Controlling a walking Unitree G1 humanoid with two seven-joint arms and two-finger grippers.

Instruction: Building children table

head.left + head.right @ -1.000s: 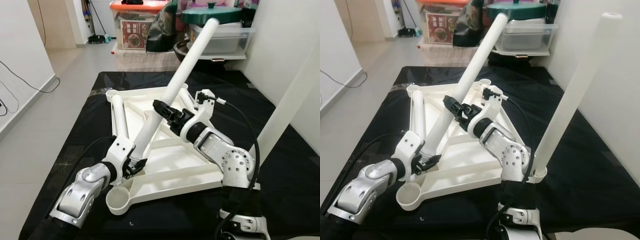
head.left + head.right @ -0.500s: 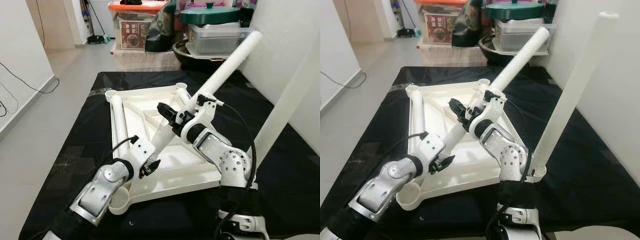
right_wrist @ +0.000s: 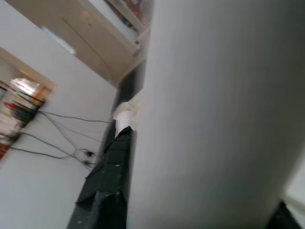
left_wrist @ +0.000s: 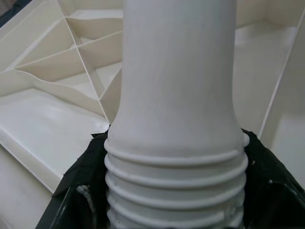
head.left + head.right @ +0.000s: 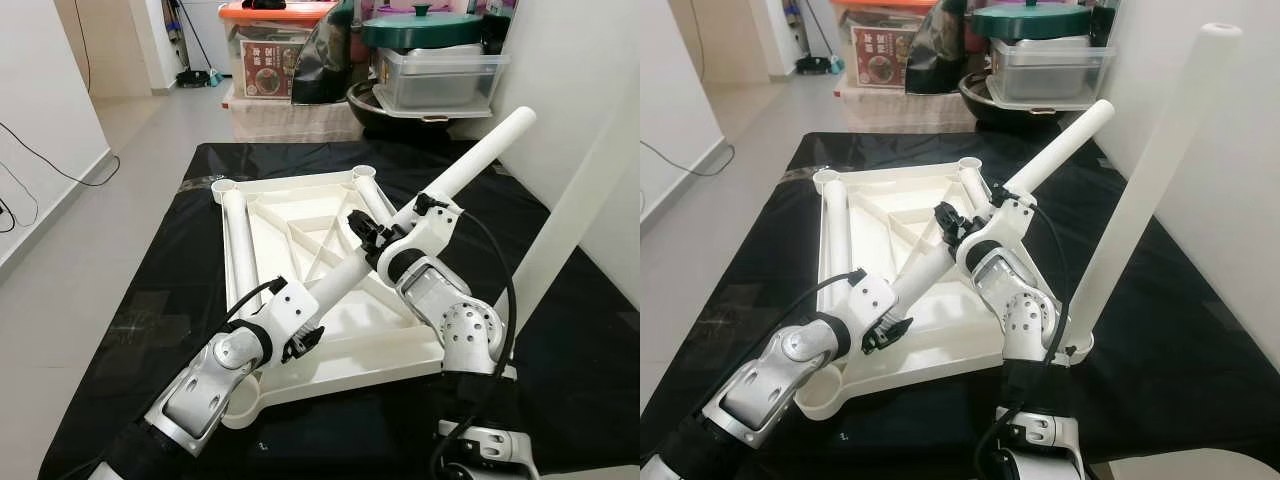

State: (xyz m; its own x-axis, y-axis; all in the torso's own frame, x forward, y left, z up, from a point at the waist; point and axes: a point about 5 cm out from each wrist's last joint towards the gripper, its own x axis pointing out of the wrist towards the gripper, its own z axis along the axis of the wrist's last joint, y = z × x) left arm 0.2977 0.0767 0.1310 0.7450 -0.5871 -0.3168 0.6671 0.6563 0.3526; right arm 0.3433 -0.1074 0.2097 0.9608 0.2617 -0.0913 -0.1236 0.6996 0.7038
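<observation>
A white table top (image 5: 283, 213) lies upside down on a black mat (image 5: 170, 270). I hold one long white leg (image 5: 470, 160) slanting low over it, its far end raised toward the right. My left gripper (image 5: 300, 338) is shut on the leg's threaded end (image 4: 176, 176), above the top's front part. My right gripper (image 5: 368, 232) is shut on the leg's middle; the shaft (image 3: 219, 119) runs beside a black finger (image 3: 107, 191). A second leg (image 5: 238, 250) lies along the top's left edge. A third leg (image 5: 1150, 180) stands upright in the front right corner. The front left socket (image 5: 238, 405) holds nothing.
Storage boxes stand behind the mat: one with an orange lid (image 5: 275, 50) and clear bins (image 5: 440, 75) under a green-lidded pot. A white wall (image 5: 590, 90) runs close on the right. Pale floor (image 5: 90, 240) lies to the left, with a cable (image 5: 50, 160) by the wall.
The held leg has tipped from steep to a low slant, its top end swinging right. My left gripper carried the threaded end right, over the table top. My right gripper shifted right.
</observation>
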